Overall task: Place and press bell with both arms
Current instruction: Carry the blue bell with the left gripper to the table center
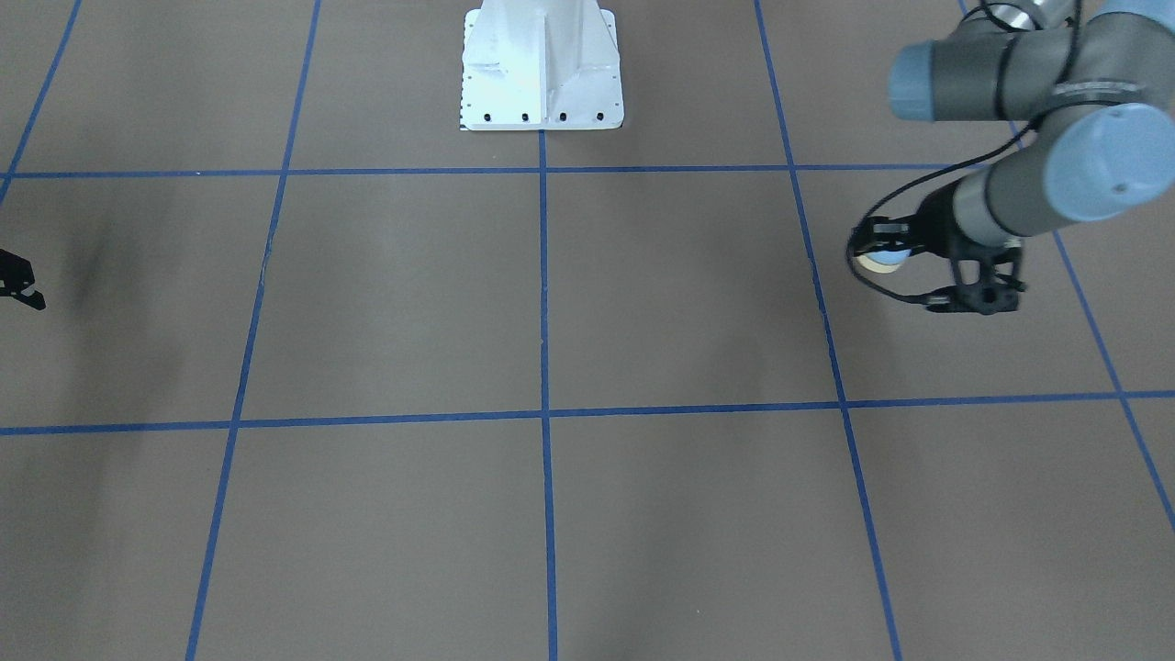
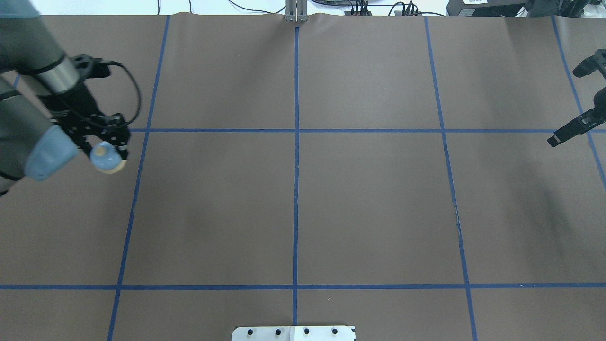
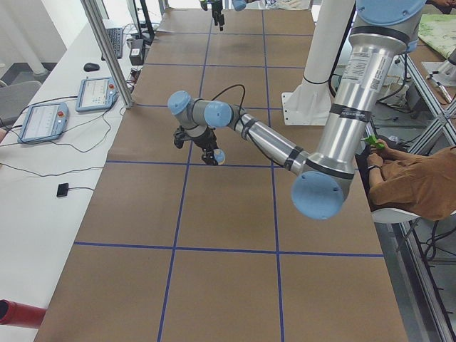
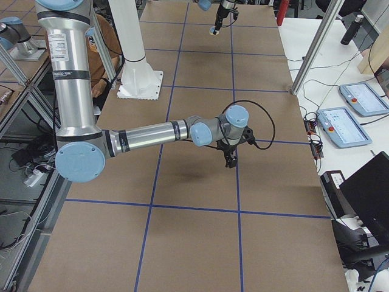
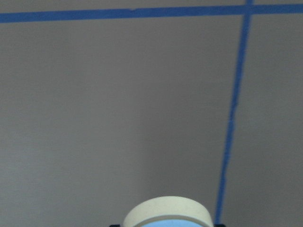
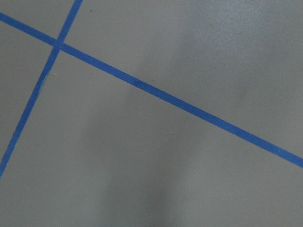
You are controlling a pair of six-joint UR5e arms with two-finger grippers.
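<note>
The bell (image 2: 105, 159) is light blue with a cream base. My left gripper (image 2: 107, 155) is shut on its dome and holds it tilted well above the brown table, at my far left. It also shows in the front view (image 1: 887, 258) and the left side view (image 3: 219, 157). In the left wrist view the cream base (image 5: 166, 213) and a bit of the light blue show at the bottom edge. My right gripper (image 2: 553, 140) hangs over the table's right edge, far from the bell. Its fingers are wide open and empty. It also shows in the front view (image 1: 31, 297) and the right side view (image 4: 230, 162).
The table (image 2: 369, 208) is brown with a grid of blue tape lines (image 2: 296, 189). The white pedestal (image 1: 542, 73) stands at the middle of my side. Teach pendants (image 3: 43, 121) and a metal post (image 3: 107, 50) stand on the far side. A seated person (image 3: 413, 182) is beside my left arm.
</note>
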